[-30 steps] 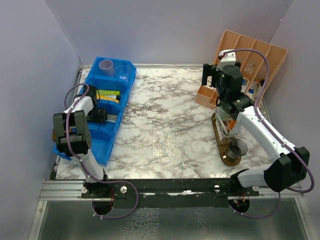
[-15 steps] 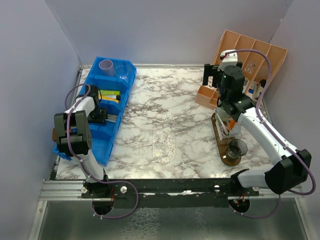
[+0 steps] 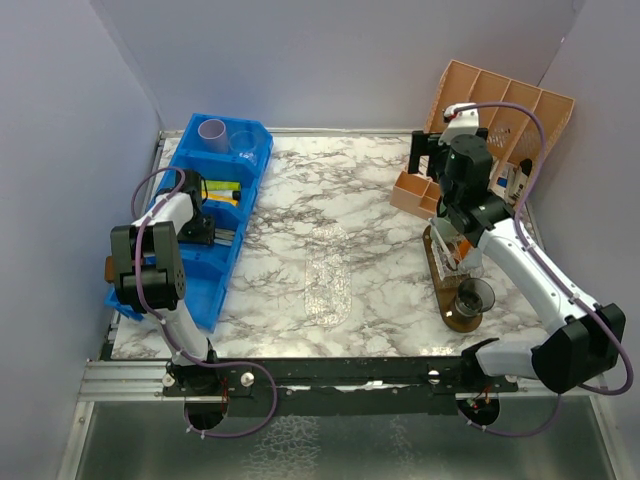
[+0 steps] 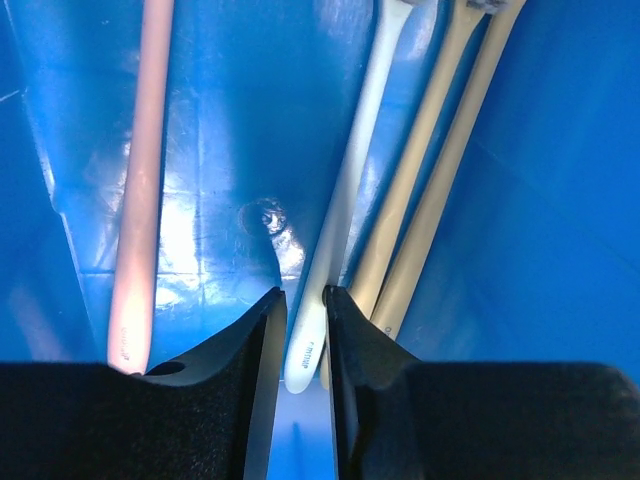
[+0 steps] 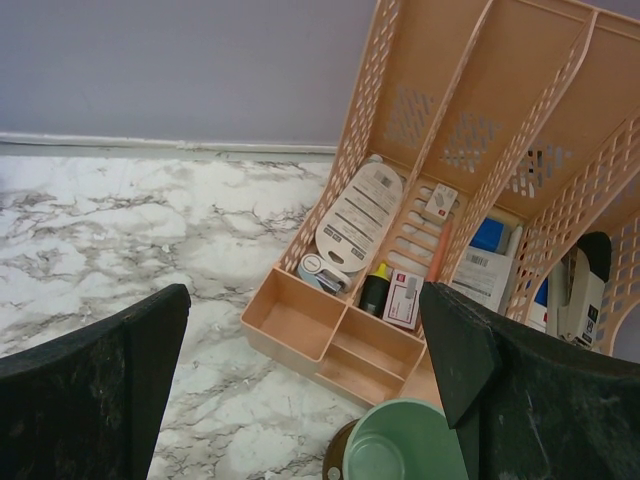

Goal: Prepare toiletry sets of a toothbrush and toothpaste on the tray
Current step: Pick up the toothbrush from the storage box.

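Near right: wooden tray [image 3: 437, 275] on the marble table [image 3: 330, 200], smoky dark cup [image 3: 475, 296] upright on its near end; can't tell what's inside it. Mint green cup [image 5: 405, 445] sits further along the tray, right under the right gripper [image 5: 300, 300], which hangs above it with its jaws spread wide and nothing in them. Left side: left gripper [image 4: 303, 295] is down in the middle compartment of the blue bin [image 3: 215, 290], jaws narrowed on either side of the handle end of the white toothbrush [image 4: 345, 190]. Can't tell if it's really clamped or just bracketed. The brush lies flat on the bin floor, with a pink toothbrush [image 4: 140, 180] apart to one side and two tan toothbrushes [image 4: 435, 150] touching it on the other. Next compartment out: coloured tubes [image 3: 218, 187]. Far end of the bin: lilac cup [image 3: 212, 131] with a clear cup [image 3: 243, 143] beside it. Far right: orange organizer rack [image 3: 500, 110], just past the tray.
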Controlling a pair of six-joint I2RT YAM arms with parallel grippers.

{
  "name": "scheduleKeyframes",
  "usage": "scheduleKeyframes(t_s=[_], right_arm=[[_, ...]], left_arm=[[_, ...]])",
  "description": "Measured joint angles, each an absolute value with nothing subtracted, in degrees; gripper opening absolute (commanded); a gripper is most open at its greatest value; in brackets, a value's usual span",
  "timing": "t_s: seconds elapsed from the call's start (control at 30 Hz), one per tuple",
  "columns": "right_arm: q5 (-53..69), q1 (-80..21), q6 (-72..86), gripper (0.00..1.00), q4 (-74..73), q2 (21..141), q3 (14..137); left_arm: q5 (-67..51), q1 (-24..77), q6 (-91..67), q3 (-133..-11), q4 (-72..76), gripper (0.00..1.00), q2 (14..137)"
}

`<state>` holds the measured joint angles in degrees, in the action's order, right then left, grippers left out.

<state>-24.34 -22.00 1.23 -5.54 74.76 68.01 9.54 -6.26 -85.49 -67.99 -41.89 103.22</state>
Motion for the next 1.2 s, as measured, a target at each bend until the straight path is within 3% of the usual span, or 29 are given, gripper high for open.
scheduleKeyframes(t_s=[0.17,0.33,0.67,1.2], right_arm=[[-24.34,-22.0,1.3,1.0,-5.52,73.87,67.72],[-24.34,-22.0,1.5,1.0,-5.56,73.43,67.29],[-24.32,-22.0,1.91,1.0,-5.63,73.12,66.43],[-24.32,-21.98,1.98,1.0,-5.96,72.2,66.04]], left_arm=[[9.63,-6.26,-85.93,-67.37,-42.52,0.24,102.39],[9.96,-6.24,-85.03,-67.4,-45.43,0.35,101.62],[9.85,-5.98,-81.89,-71.53,-47.18,0.43,103.15],[7.66,-6.0,-86.78,-68.77,-48.21,0.41,104.25]])
